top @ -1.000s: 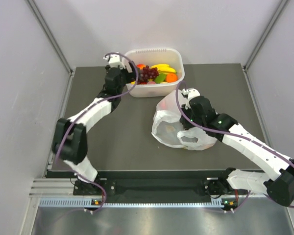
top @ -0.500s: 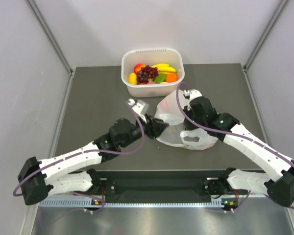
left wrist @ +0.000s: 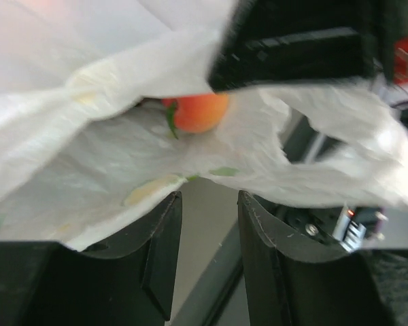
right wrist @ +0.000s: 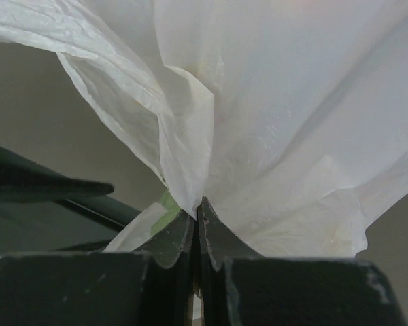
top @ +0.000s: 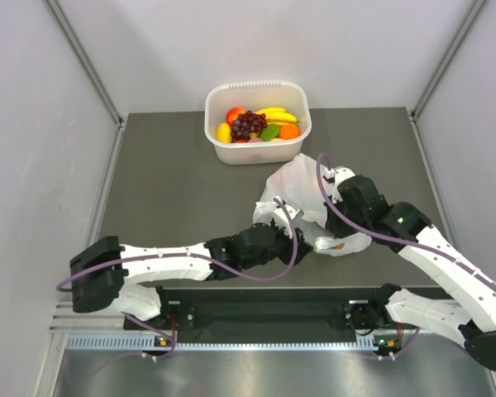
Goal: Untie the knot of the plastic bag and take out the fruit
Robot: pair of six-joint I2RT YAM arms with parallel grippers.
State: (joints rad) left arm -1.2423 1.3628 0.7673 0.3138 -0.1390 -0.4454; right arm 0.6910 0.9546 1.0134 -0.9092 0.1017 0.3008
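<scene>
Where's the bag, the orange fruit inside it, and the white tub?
plastic bag (top: pixel 291 184): top view, on its crinkly upper side.
fruit (left wrist: pixel 198 112): left wrist view, on its orange skin.
white tub (top: pixel 260 155): top view, on its front wall.

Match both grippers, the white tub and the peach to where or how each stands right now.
Things:
1. right gripper
2. left gripper
3. white tub
4. peach

Places or states:
A. at the far edge of the table, holding grapes and bananas
B. inside the plastic bag, at its mouth
C. pinched shut on the bag's film
D. jaws apart at the bag's near edge

Pairs: 1-C, 2-D, 3-A, 4-B.
</scene>
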